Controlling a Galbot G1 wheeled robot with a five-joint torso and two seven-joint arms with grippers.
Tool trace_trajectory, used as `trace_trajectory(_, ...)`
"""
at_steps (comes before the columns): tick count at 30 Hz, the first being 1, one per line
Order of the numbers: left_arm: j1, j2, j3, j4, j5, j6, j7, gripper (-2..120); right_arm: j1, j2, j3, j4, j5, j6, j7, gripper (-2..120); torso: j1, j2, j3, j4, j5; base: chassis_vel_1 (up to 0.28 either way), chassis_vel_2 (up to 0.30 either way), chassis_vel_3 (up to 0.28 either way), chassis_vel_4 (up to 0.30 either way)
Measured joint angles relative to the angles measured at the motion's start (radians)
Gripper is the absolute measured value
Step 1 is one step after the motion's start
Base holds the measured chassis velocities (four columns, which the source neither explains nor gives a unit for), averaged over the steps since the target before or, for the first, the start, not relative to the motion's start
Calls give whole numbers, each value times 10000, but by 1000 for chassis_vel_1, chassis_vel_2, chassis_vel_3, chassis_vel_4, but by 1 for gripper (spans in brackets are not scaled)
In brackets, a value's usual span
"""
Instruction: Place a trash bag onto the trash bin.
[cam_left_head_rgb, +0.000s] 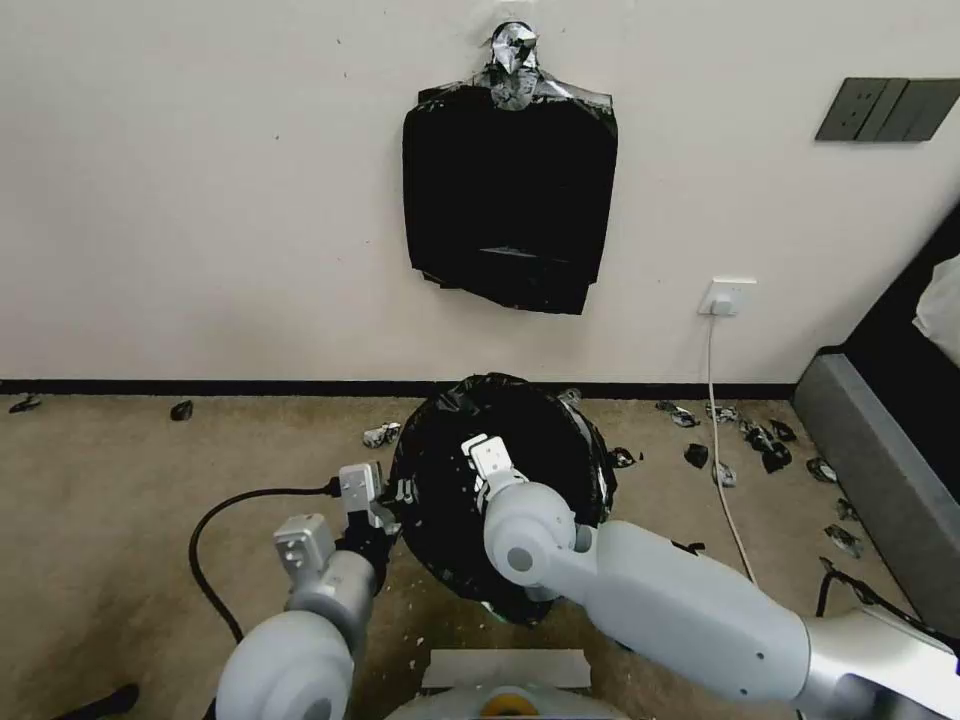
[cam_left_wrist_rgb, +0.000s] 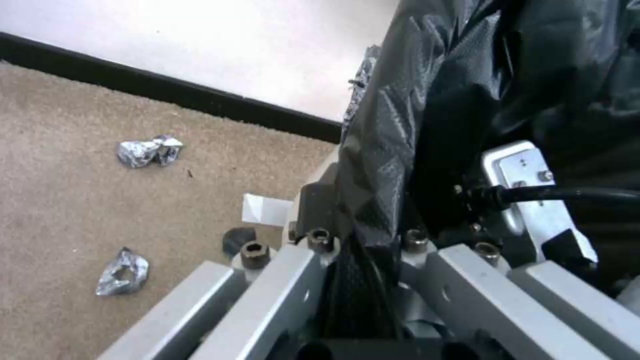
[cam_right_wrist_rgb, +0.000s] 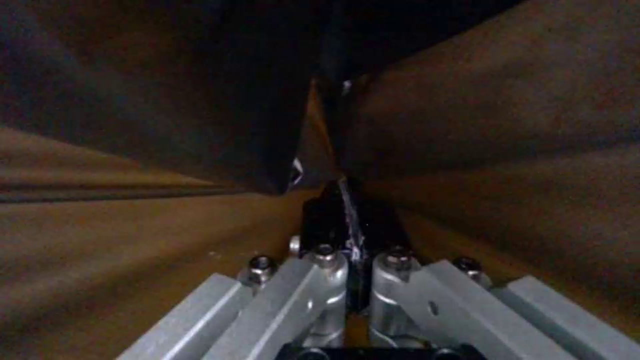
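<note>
The black glossy trash bag is draped over the trash bin, which is almost wholly covered in the head view. A pale sliver beside the film looks like the trash bin wall. My left gripper is at the bag's left edge. Its fingers are shut on a fold of the film. My right gripper reaches down inside the bag's mouth. It is shut on a thin pleat of black film, with dim brownish bag wall all around.
A flat black bundle of bags hangs on the wall behind. Crumpled plastic scraps litter the carpet, two of them close to the left gripper. A white cord drops from a wall socket. Grey furniture stands at the right.
</note>
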Motion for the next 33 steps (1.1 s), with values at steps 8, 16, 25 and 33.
trace_trajectory(8, 57, 36, 3, -49, -33, 6, 6, 3, -48, -15, 13, -53, -8, 1, -28, 0, 0, 0, 0, 0, 0, 0, 0, 0, 0)
trace_trajectory(16, -72, 17, -34, 109, -338, 292, -287, 3, -57, -698, 70, 1153, 364, 4, -58, 2, -1, 0, 0, 2, 3, 0, 0, 0, 0)
trace_trajectory(25, -783, -244, 240, 648, -2150, 1012, -1818, 3, -452, -2634, 755, 4104, 1026, 5, -1021, 34, -1, 0, -1, -1, 0, 0, 0, 0, 0)
trace_trajectory(33, -1899, -180, 662, 1444, -4488, 1961, -3793, 3, -1166, -3865, 1780, 5051, 936, 10, -1932, 67, -1, 0, 0, -1, 4, 0, 0, 0, 0)
